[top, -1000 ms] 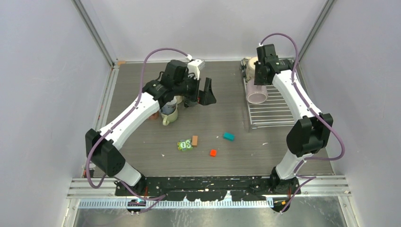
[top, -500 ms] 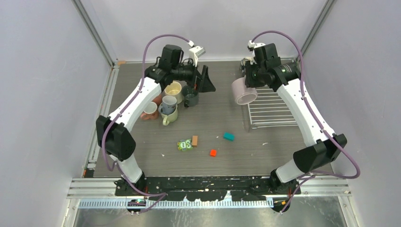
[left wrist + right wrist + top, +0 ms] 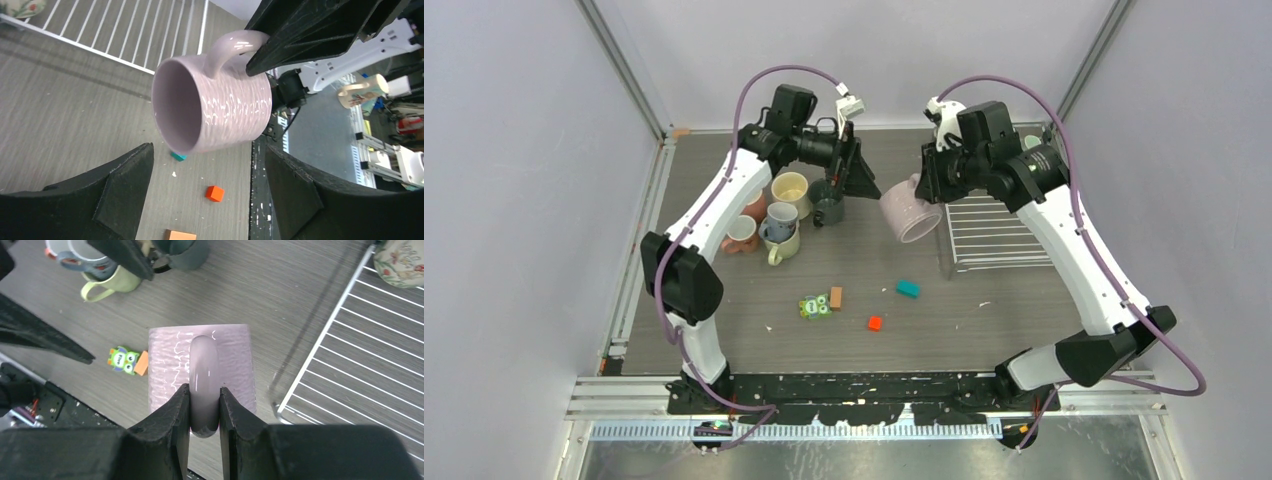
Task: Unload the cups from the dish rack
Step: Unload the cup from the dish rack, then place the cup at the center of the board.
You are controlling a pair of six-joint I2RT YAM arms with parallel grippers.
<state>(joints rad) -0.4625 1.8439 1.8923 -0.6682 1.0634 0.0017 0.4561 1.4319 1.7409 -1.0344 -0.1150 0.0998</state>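
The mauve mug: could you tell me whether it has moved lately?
Yes: the mauve mug moved left, off the dish rack and past its left rim.

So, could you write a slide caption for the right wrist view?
Right gripper pinching the mauve mug by its handle, beside the dish rack.

Grey wood-grain tabletop (image 3: 944, 340) under the right fingers (image 3: 170, 430). Plain lavender-grey walls (image 3: 514, 200) beyond and either side. Aluminium rails (image 3: 624, 70) in corners. Soft, even light.
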